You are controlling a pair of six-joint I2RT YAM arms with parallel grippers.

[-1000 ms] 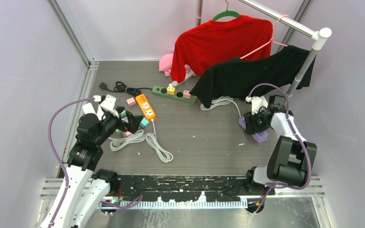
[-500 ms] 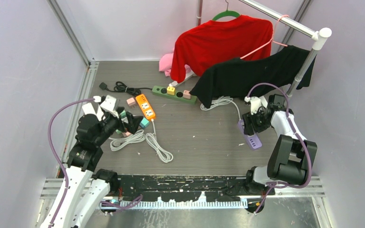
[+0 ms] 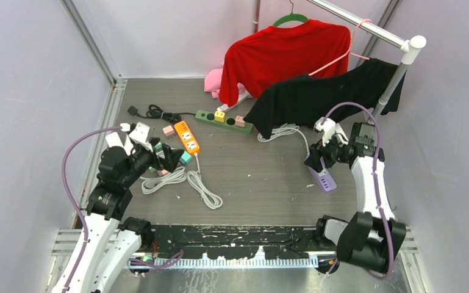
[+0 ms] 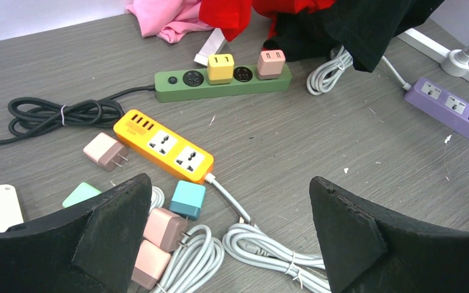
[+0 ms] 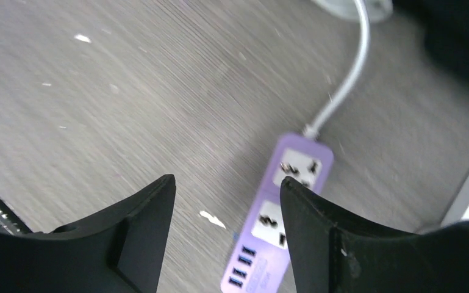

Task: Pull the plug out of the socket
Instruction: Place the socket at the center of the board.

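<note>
While the left gripper [image 4: 229,201] waits open and empty, the right gripper [image 5: 227,180] has risen off the purple power strip [image 5: 280,195], fingers apart, holding nothing. Its sockets are bare. The yellow plug [image 4: 221,67] and the pink plug [image 4: 271,63] sit in the green power strip [image 4: 171,80], well left of the purple one.

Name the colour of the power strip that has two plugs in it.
Green. The power strip shows best in the left wrist view.

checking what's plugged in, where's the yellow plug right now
In the left wrist view the yellow plug sits upright in the green power strip, left of the pink plug, toward the far side just in front of the red shirt.
</note>
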